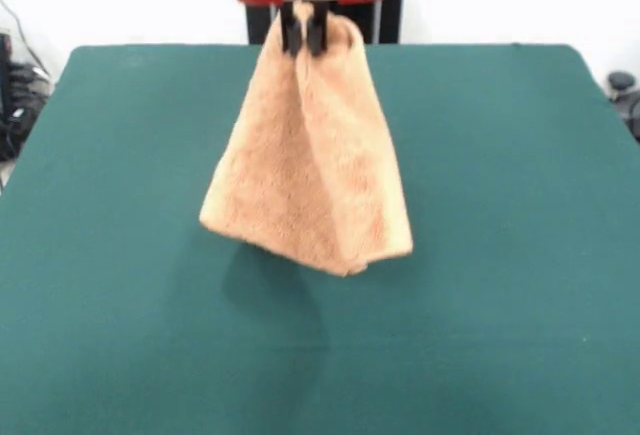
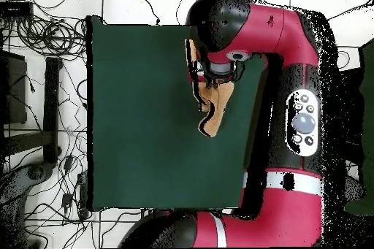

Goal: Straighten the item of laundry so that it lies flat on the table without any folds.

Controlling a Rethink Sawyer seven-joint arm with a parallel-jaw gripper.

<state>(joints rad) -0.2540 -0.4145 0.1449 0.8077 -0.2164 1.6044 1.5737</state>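
- Dark green table (image 1: 520,255) fills my front view, bare around the towel.
- My gripper (image 1: 303,37) pinches the orange towel (image 1: 310,170) by its top, hanging it folded above the table.
- Risk, I judge: lowering straight down would pile the cloth into fresh folds.

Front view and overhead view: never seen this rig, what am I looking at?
It is a red and black robot arm on a pedestal at a green table. The front view looks across the table at the robot; the overhead view looks straight down, with the robot's base at the bottom. The gripper has its jaws shut on the top of an orange-tan towel, which hangs folded above the table rather than lying on it. From above, the towel shows only as a narrow strip.
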